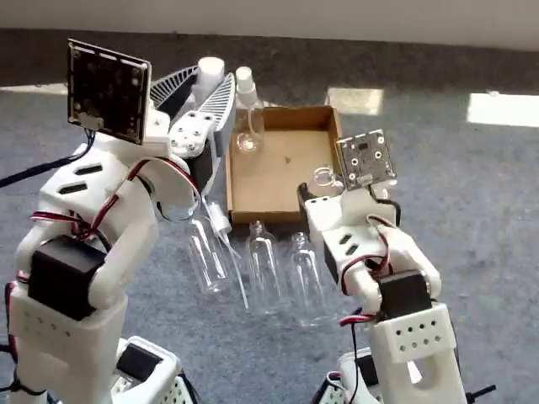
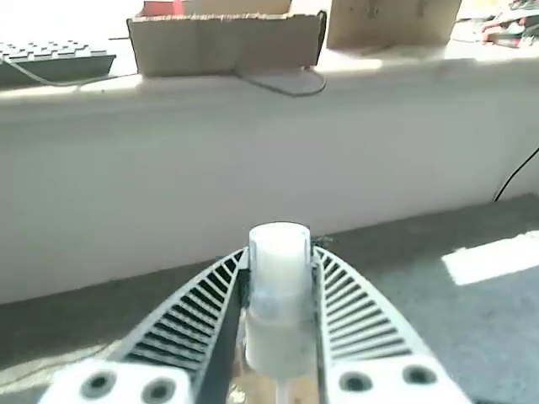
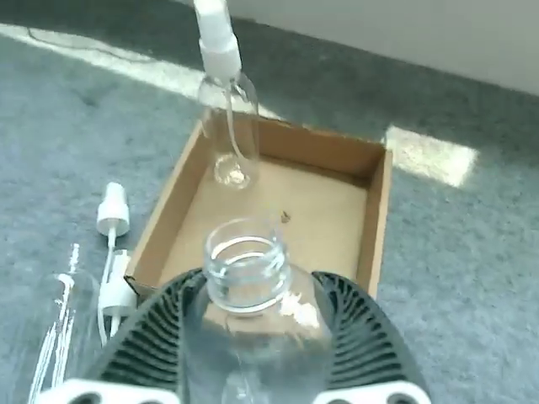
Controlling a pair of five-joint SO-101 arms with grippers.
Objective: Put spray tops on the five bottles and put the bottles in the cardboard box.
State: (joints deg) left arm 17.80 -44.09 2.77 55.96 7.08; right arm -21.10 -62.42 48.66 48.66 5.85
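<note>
Three bottles (image 1: 263, 269) lying before cardboard box (image 1: 274, 187), high view.

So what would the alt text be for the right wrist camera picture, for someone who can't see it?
The right gripper holds an uncapped clear bottle at the near edge of a cardboard box. A capped bottle stands in a corner of the box, and loose spray tops lie on the grey carpet beside it.
</note>
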